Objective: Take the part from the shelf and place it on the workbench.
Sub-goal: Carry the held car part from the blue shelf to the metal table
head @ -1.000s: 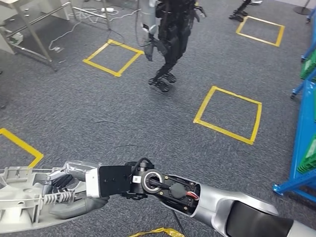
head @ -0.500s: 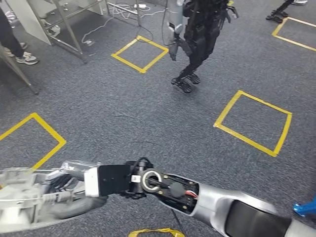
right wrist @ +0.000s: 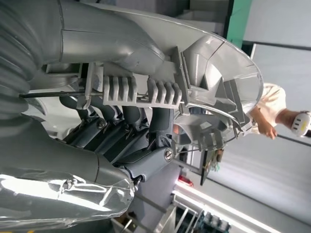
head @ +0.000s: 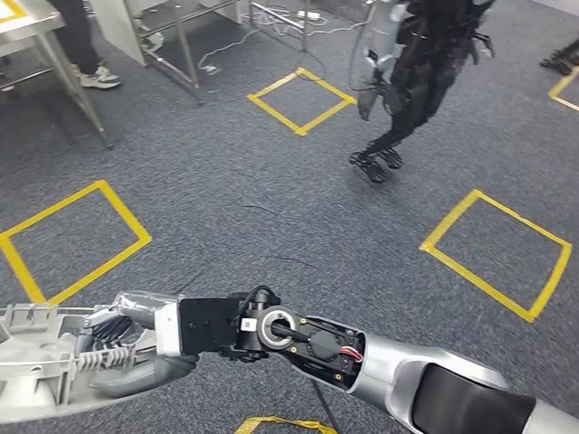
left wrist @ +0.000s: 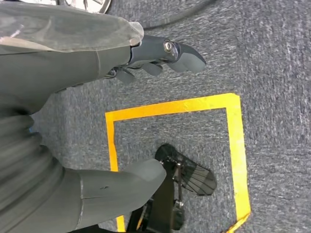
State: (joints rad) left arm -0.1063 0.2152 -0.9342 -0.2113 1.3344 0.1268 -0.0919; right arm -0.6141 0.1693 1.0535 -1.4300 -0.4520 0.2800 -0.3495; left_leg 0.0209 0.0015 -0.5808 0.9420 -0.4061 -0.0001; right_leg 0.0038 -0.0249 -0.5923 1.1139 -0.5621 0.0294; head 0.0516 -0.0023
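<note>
Right arm [head: 383, 375] reaches across the body from lower right toward the left, forearm roughly level, black wrist section exposed. Right hand [head: 119, 348] grips the grey part [head: 34, 371]: thumb [right wrist: 110, 41] lies along one face, dark fingers [right wrist: 146, 145] curl against the ribbed underside. Left hand [left wrist: 110, 107] hangs over the floor, holding nothing, thumb and fingers [left wrist: 176, 51] apart and extended.
</note>
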